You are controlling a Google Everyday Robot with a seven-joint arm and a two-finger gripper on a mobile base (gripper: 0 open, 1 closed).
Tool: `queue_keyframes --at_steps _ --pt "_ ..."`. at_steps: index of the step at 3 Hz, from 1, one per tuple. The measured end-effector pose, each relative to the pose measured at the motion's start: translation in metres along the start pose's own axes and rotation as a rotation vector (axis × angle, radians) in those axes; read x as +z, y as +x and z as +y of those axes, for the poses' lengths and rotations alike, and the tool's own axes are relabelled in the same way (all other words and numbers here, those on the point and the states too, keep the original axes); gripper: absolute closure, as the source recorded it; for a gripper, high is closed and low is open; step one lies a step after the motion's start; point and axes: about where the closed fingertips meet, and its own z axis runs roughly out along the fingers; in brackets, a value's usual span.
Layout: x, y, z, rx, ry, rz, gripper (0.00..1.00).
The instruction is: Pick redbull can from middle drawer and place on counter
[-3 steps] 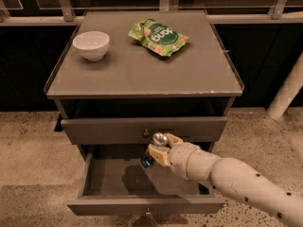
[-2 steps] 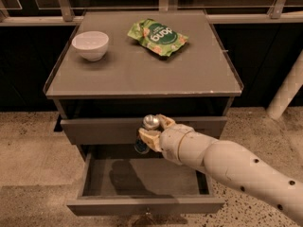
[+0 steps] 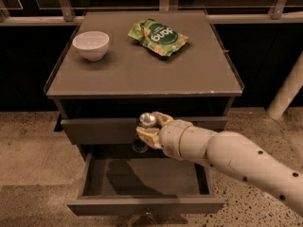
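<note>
The redbull can (image 3: 147, 119) shows its shiny silver end up and is held in my gripper (image 3: 150, 128). The gripper is shut on the can, above the open middle drawer (image 3: 146, 205) and in front of the closed upper drawer front (image 3: 94, 128). The drawer's tray (image 3: 142, 176) is bare. The can is below the level of the counter (image 3: 142, 67), just in front of its front edge. My pale arm reaches in from the lower right.
A white bowl (image 3: 91, 44) stands at the counter's back left. A green snack bag (image 3: 157, 36) lies at the back middle. A white post (image 3: 286, 89) stands at the right. Speckled floor surrounds the cabinet.
My gripper has lifted the can up out of the middle drawer and a little to the left, to the height of the upper drawer front.
</note>
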Motion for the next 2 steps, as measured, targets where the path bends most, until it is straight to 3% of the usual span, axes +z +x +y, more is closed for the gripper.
queue_keyframes --at_steps 2 --pt "-0.024 -0.088 -0.015 -0.144 -0.178 -0.095 1.0"
